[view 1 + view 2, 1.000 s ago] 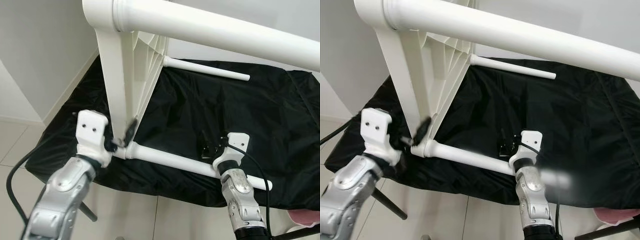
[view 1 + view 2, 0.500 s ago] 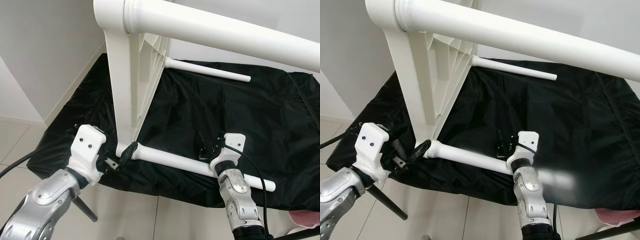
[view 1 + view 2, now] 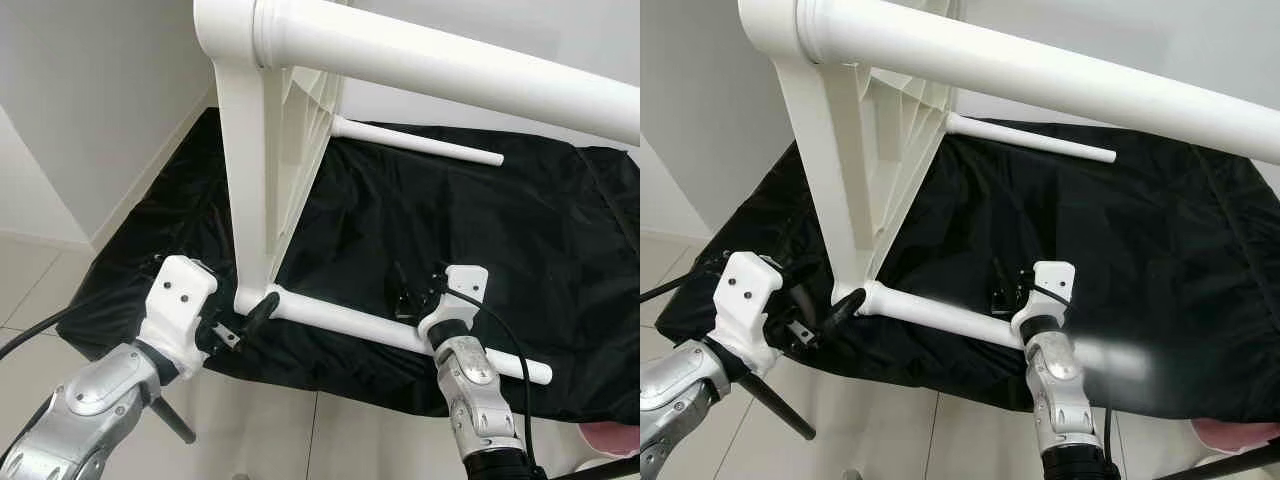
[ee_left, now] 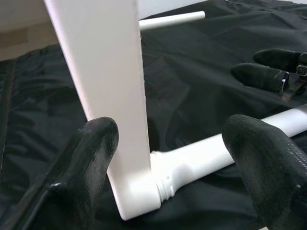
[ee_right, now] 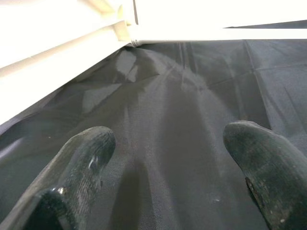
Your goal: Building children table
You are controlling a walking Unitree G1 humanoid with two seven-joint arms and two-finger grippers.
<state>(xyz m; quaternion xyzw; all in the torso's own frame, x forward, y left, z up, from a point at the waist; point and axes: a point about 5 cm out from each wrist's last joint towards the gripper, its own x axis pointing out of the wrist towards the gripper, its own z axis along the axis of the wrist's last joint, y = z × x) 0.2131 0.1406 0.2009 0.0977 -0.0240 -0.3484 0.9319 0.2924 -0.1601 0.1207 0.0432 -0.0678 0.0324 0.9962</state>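
The white children's table stands on its edge on a black cloth (image 3: 520, 230), its ribbed top panel (image 3: 255, 180) upright. One leg (image 3: 450, 70) juts out high near the camera, a lower leg (image 3: 360, 322) lies just over the cloth, and a far leg (image 3: 420, 140) points right. My left gripper (image 3: 245, 320) is open at the bottom corner, where the lower leg screws into the panel. In its wrist view the fingers (image 4: 96, 158) straddle that joint (image 4: 158, 184). My right gripper (image 3: 412, 298) hangs open beside the lower leg's middle, with only cloth (image 5: 172, 120) between its fingers.
The cloth covers a low platform with its front edge close to me. Pale floor tiles (image 3: 30, 290) lie on the left and below, with a white wall (image 3: 90, 90) at the left. A black stand leg (image 3: 175, 425) slants under my left arm. Something pink (image 3: 610, 437) sits at bottom right.
My left gripper has shifted a little sideways at the bottom corner joint. The panel now stands more upright. The right gripper has hardly moved.
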